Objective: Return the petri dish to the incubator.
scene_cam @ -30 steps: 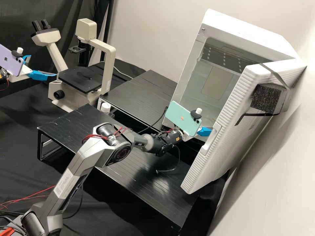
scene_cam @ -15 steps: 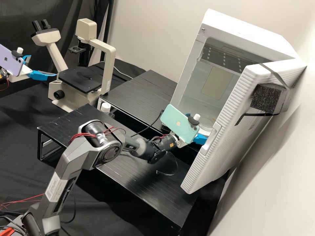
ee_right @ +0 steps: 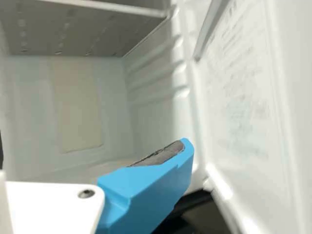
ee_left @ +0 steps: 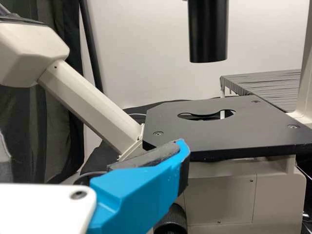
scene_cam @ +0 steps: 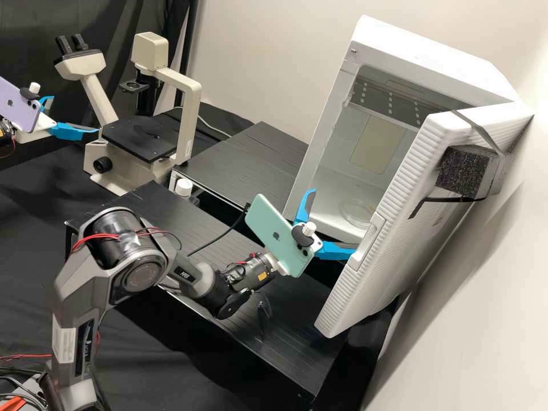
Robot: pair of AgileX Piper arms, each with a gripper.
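Observation:
In the high view, a clear round petri dish lies flat on the floor inside the white incubator, whose door stands open. My right gripper is just outside the incubator's mouth, fingers spread with nothing between them, apart from the dish. At the far left, my left gripper is open and empty beside the microscope. The left wrist view has my left gripper facing the black microscope stage. In the right wrist view my right gripper faces the incubator interior.
The incubator door slants close by the right gripper's lower finger. A perforated shelf hangs above the dish. The microscope and low black stands occupy the bench, with a white-capped bottle between them.
My right gripper has drawn back out of the incubator, left and toward the front, bringing its spread fingers and the dish left inside into sight. The left arm has stayed still.

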